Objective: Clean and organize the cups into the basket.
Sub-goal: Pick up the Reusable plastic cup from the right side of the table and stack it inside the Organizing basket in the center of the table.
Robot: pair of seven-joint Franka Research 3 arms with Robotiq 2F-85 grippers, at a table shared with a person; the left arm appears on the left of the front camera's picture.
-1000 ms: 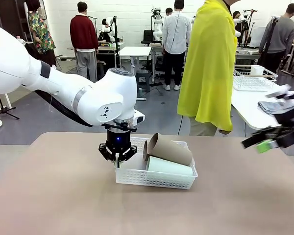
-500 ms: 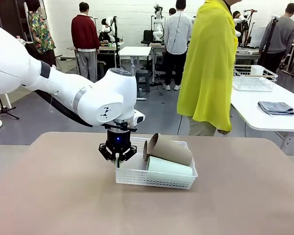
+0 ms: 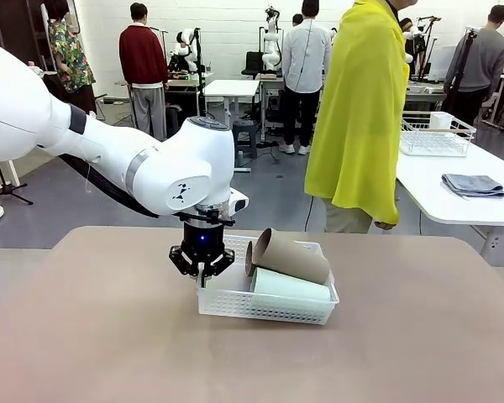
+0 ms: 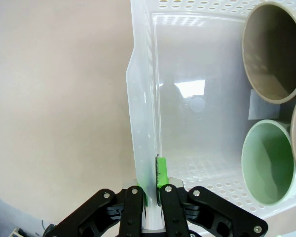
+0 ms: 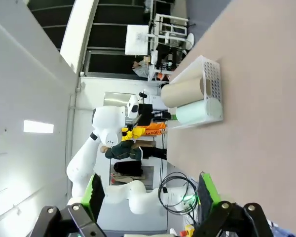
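The white lattice basket [image 3: 260, 309] stands mid-table with three cups lying on their sides inside. One of the two tan cups [image 3: 291, 255] rests on top, and the mint green cup [image 3: 292, 286] lies below it toward the front. My left gripper [image 3: 202, 274] points straight down, shut on the basket's left wall. In the left wrist view the green pads [image 4: 161, 174] pinch that wall [image 4: 143, 98], with the tan cups' mouths [image 4: 274, 52] and the mint cup's mouth [image 4: 267, 169] to the right. My right gripper [image 5: 150, 193] is open and holds nothing, far from the basket [image 5: 213, 79].
A person in a yellow cloak [image 3: 357, 109] stands at the table's far side. To the right, a white table [image 3: 428, 189] carries a grey-blue cloth [image 3: 473, 185] and a wire basket [image 3: 435, 134]. Bare tabletop surrounds the white basket.
The right gripper, seen at the front view's right edge a second ago, has withdrawn out of that view. The left gripper and basket have not moved.
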